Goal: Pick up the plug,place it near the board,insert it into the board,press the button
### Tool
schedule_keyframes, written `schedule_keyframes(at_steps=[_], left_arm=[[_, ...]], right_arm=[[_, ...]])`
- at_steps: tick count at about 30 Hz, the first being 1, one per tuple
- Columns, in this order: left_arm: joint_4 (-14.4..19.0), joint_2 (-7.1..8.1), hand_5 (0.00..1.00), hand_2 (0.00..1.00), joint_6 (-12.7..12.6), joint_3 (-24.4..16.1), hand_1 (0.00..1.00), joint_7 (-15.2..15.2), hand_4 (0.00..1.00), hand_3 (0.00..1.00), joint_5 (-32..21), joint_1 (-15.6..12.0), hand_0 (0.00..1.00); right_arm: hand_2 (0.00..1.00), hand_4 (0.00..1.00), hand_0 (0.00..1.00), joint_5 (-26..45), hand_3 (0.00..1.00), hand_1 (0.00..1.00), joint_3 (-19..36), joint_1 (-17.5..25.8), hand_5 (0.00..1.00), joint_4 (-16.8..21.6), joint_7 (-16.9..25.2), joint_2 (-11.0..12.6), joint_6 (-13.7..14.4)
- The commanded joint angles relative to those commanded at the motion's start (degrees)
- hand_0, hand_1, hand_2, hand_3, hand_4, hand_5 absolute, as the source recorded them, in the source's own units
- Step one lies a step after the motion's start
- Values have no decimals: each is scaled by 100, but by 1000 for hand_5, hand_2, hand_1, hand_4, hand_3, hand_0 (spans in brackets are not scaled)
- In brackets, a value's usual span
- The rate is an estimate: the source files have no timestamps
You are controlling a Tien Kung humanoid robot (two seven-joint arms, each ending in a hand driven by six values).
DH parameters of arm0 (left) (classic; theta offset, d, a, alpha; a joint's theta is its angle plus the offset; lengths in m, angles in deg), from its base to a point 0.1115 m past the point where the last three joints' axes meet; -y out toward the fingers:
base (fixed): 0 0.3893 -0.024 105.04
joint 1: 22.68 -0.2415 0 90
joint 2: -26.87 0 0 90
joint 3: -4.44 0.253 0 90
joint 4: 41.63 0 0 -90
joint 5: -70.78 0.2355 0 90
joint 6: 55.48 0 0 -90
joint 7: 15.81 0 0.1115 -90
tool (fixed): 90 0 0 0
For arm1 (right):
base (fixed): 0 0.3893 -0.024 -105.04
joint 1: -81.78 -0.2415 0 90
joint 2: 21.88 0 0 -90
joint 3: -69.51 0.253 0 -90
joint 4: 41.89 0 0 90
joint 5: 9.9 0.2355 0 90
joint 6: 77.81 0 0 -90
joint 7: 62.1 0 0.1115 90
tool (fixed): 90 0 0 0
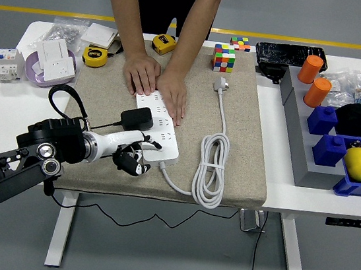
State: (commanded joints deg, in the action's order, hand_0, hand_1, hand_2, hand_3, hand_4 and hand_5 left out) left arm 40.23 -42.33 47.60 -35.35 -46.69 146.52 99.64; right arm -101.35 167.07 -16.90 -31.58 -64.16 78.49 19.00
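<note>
The white power strip [161, 132] lies on the beige mat [243, 63], running from the middle toward the near edge. A black plug [136, 118] sits on the strip's left side, its thin black cord trailing left. My left hand [135, 157] is at the strip's near left corner, below the plug and off it. Its black fingers are curled and hold nothing, while one white finger [153, 146] reaches onto the strip's near end. A person's two hands [157, 82] press flat on the strip's far end.
The strip's white cable [210, 169] is coiled on the mat to the right, ending in a white plug [221, 84]. A Rubik's cube [224, 57], tape measures [95, 56], white sockets [55, 58], a grey bin [338, 152] with orange cylinders and a blue bin stand around the mat.
</note>
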Motion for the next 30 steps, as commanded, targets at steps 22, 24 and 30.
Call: schedule_keyframes(at_steps=[22, 24, 30], left_arm=[[-127, -44, 2, 164, 14, 59, 26, 16, 550, 880, -33, 72, 134], [-146, -48, 2, 164, 19, 59, 26, 11, 550, 880, -42, 77, 134], [-171, -46, 2, 163, 67, 69, 26, -25, 550, 862, -81, 88, 134]], right_arm=[[753, 998, 998, -11, 788, 836, 18, -23, 870, 0, 1, 1, -1], [753, 998, 998, 1, 788, 836, 10, -30, 870, 0, 5, 1, -1], [753, 998, 998, 3, 788, 837, 16, -37, 870, 0, 6, 7, 0]])
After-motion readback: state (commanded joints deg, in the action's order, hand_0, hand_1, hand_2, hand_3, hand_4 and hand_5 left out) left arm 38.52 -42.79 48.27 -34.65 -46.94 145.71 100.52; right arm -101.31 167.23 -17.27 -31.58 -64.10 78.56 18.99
